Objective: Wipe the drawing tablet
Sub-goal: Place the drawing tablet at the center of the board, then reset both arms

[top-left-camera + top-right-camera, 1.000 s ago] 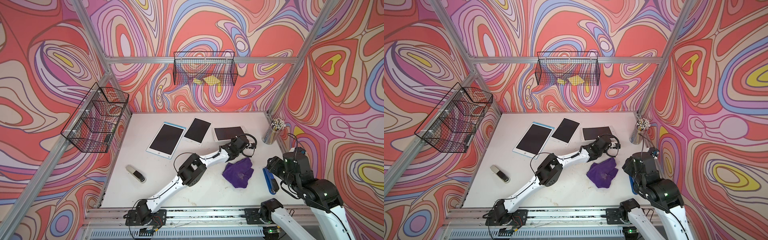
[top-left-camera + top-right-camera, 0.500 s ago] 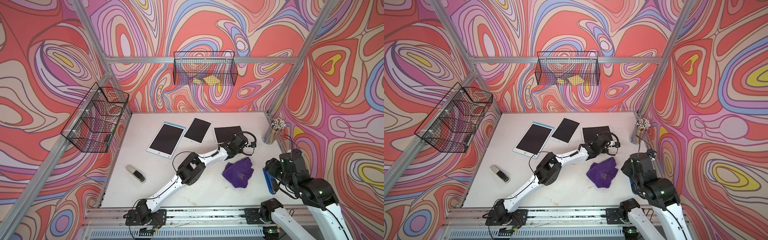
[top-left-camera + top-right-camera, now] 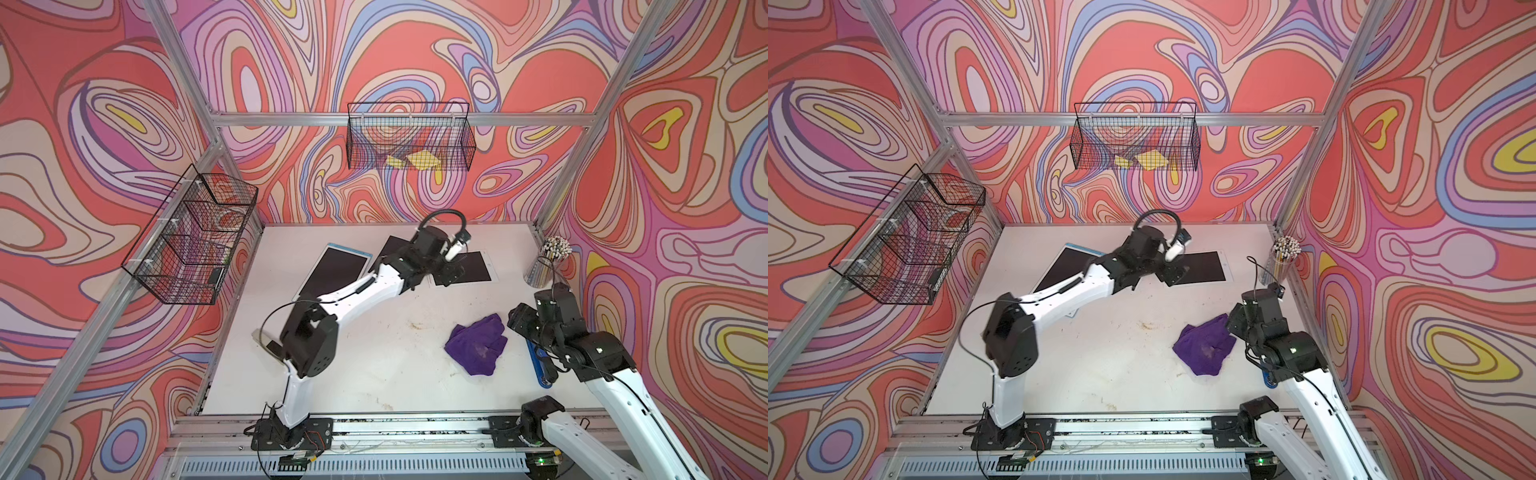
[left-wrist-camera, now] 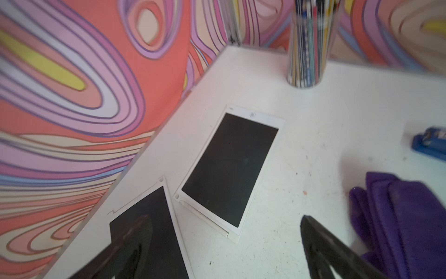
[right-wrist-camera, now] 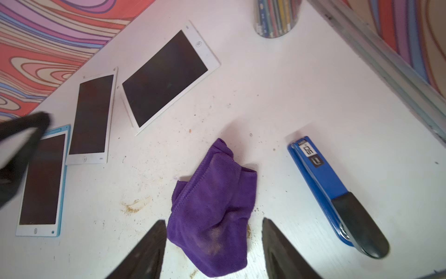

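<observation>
Since a second ago my left gripper has opened, lifted away from the drawing tablet and swung back over the tablets. The crumpled purple cloth has not shifted. In the left wrist view the jaws stand wide apart with nothing between them.

The white-framed drawing tablet lies flat toward the back right of the white table, its screen dark. My left gripper hangs above its left end. Just beside it on the left lies a second white-framed tablet, and beyond that a blue-framed tablet, partly hidden under my left forearm in both top views.

The cloth sits in front of the drawing tablet, apart from it, with a brownish smear on the tabletop to its left. My right gripper hovers at the cloth's right end, its fingers partly spread, clear of the fabric and holding nothing.

A blue stapler with a black grip lies right of the cloth. A clear cup of pencils stands in the back right corner.
</observation>
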Robot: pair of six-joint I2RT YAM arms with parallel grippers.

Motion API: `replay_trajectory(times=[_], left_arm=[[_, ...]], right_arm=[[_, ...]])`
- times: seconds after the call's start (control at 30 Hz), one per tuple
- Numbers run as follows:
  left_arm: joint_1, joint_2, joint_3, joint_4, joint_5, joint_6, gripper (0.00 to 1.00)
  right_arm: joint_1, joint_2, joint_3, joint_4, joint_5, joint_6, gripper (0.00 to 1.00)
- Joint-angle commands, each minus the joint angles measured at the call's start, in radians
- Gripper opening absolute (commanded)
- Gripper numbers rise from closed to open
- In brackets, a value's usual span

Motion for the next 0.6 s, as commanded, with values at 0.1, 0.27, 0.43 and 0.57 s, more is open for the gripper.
replay_trajectory(times=[0.1, 0.27, 0.43, 0.57], left_arm=[[0.122, -0.374, -0.379, 0.189, 0.071, -0.329, 0.99], [0.169, -0.572, -0.563, 0.163, -0.069, -0.428, 0.99], [0.214, -0.727, -0.719, 0.100, -0.222, -0.552, 0.99], [0.264, -0.848, -0.848, 0.060, -0.351, -0.643, 0.99]], right_arm=[[0.004, 0.135, 0.043, 0.234, -0.075, -0.114, 0.68], [0.004, 0.209, 0.079, 0.294, -0.067, -0.140, 0.68], [0.003, 0.261, 0.056, 0.356, -0.024, -0.149, 0.68], [0.003, 0.278, 0.014, 0.458, 0.049, -0.187, 0.69]])
